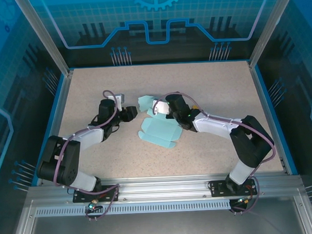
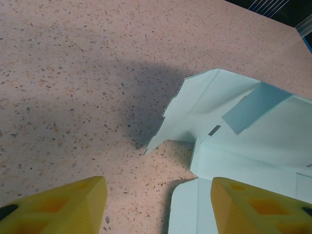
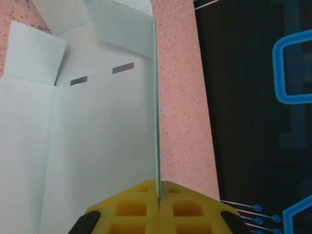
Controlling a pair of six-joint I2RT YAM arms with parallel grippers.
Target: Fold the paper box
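The left pincer (image 1: pixel 131 114), with its two yellow plastic fingers, sits just to the left of the far end of the pale light-blue thin card paper box (image 1: pixel 159 132). Its fingers are spread apart and nothing is between them. In the left wrist view the left pincer (image 2: pixel 158 195) points at the paper box (image 2: pixel 243 146). One finger is over the bare speckled sandy-pink table (image 1: pixel 212 88) and the other is over a blue flap, but I cannot tell if it touches. The paper box lies mostly flat near the middle of the table, between the two arms. Its long way runs from the far end by the pincers down toward the arm bases, slanting a little to the right. A few flaps at the far end stand up. The right pincer (image 1: pixel 156 107) is at the right side of that far end. In the right wrist view the right pincer (image 3: pixel 159 187) is pressed together on a thin wall of the paper box (image 3: pixel 97 146) that stands on edge. So the right arm has the box, and the left arm is the free one. The box lies to the right of the left pincer, so I think it should go that way to push up a flap.
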